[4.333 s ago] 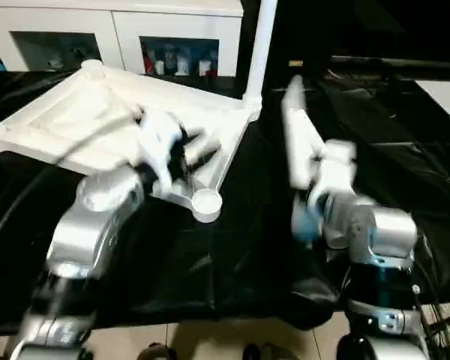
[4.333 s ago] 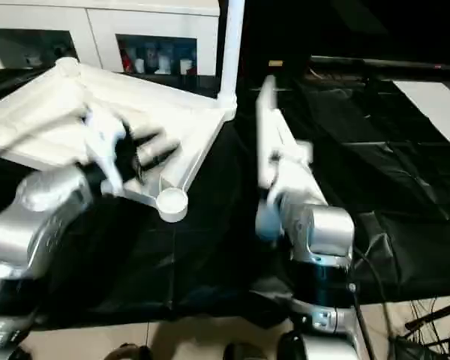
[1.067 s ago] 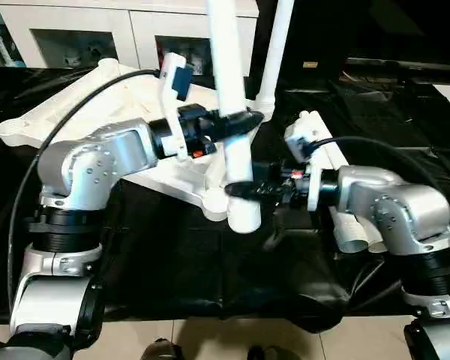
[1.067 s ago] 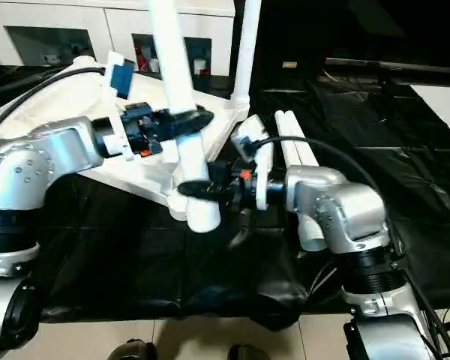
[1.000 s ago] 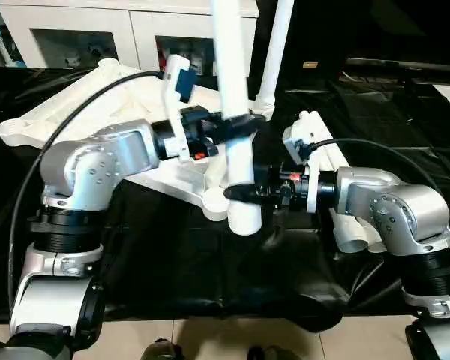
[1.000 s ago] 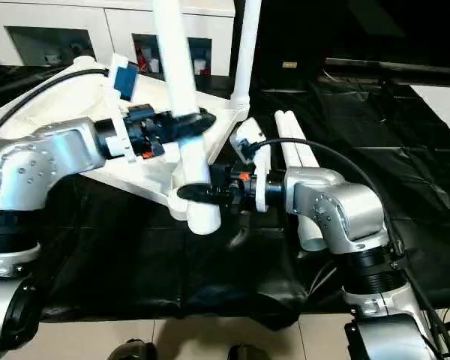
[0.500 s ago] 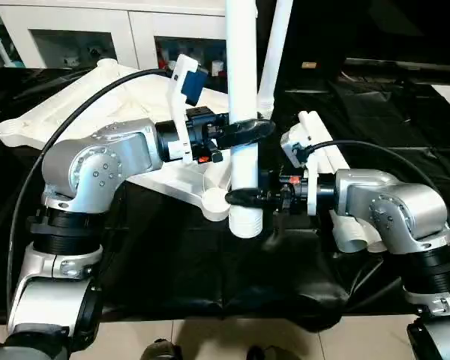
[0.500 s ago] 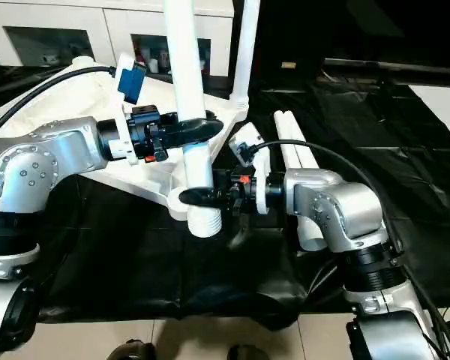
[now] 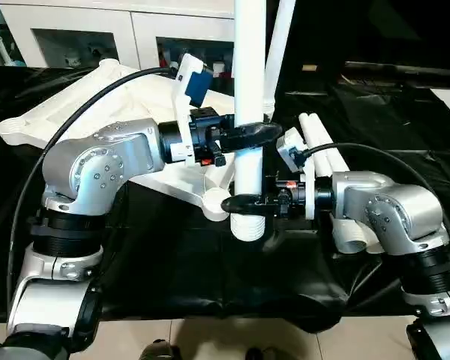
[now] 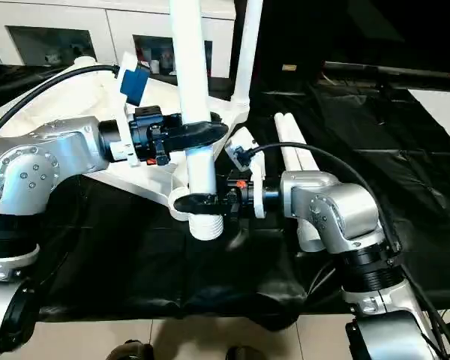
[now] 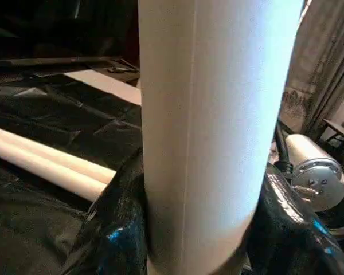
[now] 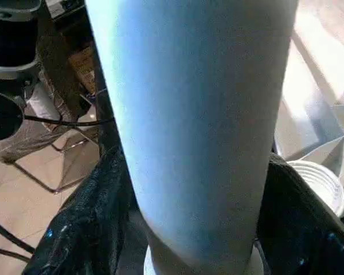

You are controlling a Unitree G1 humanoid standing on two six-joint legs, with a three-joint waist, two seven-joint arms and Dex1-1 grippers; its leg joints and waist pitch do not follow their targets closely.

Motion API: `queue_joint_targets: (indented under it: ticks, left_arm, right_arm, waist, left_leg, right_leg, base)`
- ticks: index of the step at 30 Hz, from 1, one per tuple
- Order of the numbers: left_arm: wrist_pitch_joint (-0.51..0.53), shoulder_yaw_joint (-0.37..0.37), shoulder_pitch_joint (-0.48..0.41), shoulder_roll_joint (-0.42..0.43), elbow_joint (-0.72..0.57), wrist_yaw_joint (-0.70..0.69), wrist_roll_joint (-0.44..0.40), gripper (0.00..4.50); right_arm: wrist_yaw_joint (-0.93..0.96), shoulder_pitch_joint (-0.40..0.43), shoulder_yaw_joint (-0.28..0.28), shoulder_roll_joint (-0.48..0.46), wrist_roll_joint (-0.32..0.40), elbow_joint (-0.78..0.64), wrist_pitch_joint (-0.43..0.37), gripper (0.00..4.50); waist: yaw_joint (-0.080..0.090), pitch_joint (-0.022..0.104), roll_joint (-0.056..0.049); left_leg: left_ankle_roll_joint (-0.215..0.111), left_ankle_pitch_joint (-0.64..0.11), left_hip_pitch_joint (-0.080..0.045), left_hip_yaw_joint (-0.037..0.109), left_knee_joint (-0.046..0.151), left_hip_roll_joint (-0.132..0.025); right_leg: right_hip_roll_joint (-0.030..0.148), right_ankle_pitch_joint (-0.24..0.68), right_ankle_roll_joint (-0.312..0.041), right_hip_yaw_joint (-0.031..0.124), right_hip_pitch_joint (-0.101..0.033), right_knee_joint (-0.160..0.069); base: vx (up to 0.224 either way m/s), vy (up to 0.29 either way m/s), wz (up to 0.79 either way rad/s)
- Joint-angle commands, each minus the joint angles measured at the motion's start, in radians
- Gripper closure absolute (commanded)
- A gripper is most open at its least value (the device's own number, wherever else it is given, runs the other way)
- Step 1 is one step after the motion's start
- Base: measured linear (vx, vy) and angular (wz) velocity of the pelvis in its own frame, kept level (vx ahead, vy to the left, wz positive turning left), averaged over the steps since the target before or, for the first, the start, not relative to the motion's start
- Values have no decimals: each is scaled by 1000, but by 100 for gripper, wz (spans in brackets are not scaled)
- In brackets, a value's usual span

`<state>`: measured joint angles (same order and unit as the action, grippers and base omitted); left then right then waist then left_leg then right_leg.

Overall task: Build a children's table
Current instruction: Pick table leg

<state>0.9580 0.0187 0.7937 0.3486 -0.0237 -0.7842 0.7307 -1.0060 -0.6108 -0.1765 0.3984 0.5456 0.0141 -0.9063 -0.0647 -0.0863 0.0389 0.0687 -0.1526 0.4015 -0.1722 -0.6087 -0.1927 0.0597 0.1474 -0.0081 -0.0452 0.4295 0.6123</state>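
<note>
Between both jaws, upright white leg [image 9: 249, 112], left gripper [image 9: 247, 135] clamping above, right gripper [image 9: 244, 203] clamping below

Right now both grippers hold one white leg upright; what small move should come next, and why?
Probably carry the leg a little toward the robot's left, over the empty corner socket of the table top. The left gripper clamps it higher and the right gripper near its ribbed lower end, which hangs just beside that socket, not yet in it.

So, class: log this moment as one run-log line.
left pincer: grips upright leg | right pincer: grips it lower | tabletop: one leg fitted | spare legs: lying flat
</note>
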Motion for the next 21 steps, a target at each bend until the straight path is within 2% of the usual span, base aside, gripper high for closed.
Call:
queue_joint_targets:
  ticks: [1,8,17,19,21]
  left_arm:
    - [-2,16,-1,10,-24,-10,-3,266]
    - [-4,31,-4,23,-24,-32,-10,266]
    - [-9,36,2,24,-15,-42,-16,267]
    - [-16,23,6,13,1,-9,-25,267]
    - [-15,2,8,0,24,20,-23,211]
  right_arm:
    - [-2,-1,-8,11,-3,7,1,183]
    - [-8,1,-10,18,-8,11,6,240]
    - [-11,6,-13,19,-7,8,10,252]
    - [-4,8,-10,16,-9,10,17,252]
    - [6,11,-3,10,-10,13,23,252]
  waist:
    - [-6,89,5]
    - [-6,91,2]
    - [-8,92,1]
    - [-9,93,1]
    - [-11,93,0]
  left_leg:
    - [7,-172,-21,2,62,-22]
    - [10,-175,-22,2,61,-22]
    - [12,-174,-23,2,60,-22]
    - [13,-176,-23,2,59,-23]
    - [13,-177,-24,1,58,-22]
  right_leg:
    - [59,309,-144,34,-64,-69]
    - [59,305,-148,34,-64,-68]
    - [58,294,-152,34,-65,-66]
    - [58,296,-152,34,-65,-66]
    - [58,295,-152,35,-64,-67]
  base:
    - [0,0,0]
    - [0,0,0]
    - [0,0,0]
    - [0,0,0]
    - [0,0,0]
